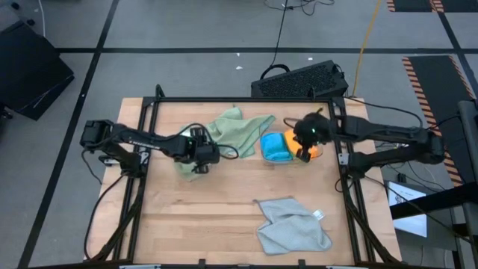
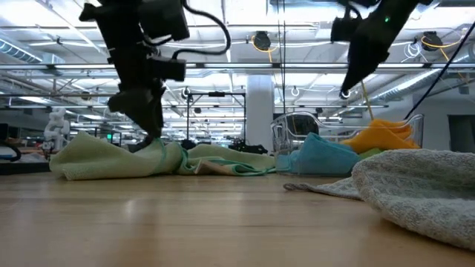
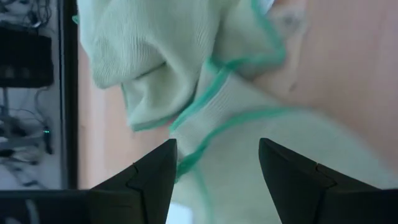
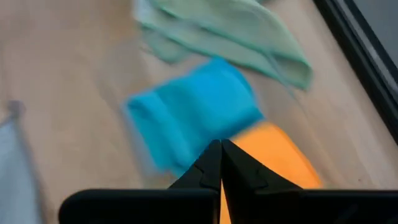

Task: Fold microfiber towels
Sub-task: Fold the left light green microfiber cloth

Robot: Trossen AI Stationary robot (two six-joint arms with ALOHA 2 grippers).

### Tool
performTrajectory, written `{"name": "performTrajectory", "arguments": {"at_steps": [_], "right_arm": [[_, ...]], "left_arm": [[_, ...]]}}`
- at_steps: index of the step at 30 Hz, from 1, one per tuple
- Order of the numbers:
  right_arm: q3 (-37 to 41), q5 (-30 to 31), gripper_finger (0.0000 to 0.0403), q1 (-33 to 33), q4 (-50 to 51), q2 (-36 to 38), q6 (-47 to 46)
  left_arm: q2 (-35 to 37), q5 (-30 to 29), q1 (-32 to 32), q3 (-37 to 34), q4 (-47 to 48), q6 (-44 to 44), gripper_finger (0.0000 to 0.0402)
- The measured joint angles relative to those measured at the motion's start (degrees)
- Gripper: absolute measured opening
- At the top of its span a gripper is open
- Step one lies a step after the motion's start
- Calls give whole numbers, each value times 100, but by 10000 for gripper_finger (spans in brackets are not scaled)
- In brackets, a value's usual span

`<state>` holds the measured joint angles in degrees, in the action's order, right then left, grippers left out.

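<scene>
On the wooden table (image 1: 224, 217) I see the grey towel (image 1: 293, 224) nearest me. Farther back, my left gripper (image 1: 196, 158) stands spread over a pale green towel (image 3: 186, 81). My right gripper (image 1: 308, 136), clenched empty, hangs above the blue towel (image 1: 275, 147) and orange towel (image 4: 273, 155).

A: Place type?
B: Robotics lab or industrial hall. Wooden bench (image 1: 224, 217) in a black frame on grey tiled floor (image 1: 187, 30), hazard-striped tape (image 1: 433, 82) past its far right corner.
A: Background?
B: Open ceiling of pipes and trusses (image 2: 245, 70), loose cables (image 1: 280, 30).
</scene>
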<state>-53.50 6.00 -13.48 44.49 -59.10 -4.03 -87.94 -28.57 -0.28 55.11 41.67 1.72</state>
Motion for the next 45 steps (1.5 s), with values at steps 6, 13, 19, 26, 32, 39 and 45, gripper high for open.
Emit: {"name": "performTrajectory", "arguments": {"at_steps": [6, 13, 19, 26, 32, 39, 45], "right_arm": [[662, 66, 0, 863, -1048, 318, 29], [1466, 468, 0, 1412, -1674, 426, 173], [1913, 468, 0, 1706, -2462, 425, 251], [2103, 635, 0, 2146, -3508, 392, 41], [2105, 1287, 0, 2557, -4667, -7, -236], [2105, 1497, 3, 2732, -6902, -1178, -231], [1949, 1477, 44, 2750, -8611, -2351, -151]], "left_arm": [[0, -16, 250, 0, 15, 1226, 230], [0, 694, 447, 0, 165, 2071, 215], [0, 758, 727, 0, 60, 2353, 125], [0, 950, 732, 59, 103, 2051, 10], [0, 687, 285, 830, 1039, 1186, 5], [0, -160, -567, 2275, 2340, 315, 4], [0, -1054, -1324, 3370, 3308, -462, 8]]}}
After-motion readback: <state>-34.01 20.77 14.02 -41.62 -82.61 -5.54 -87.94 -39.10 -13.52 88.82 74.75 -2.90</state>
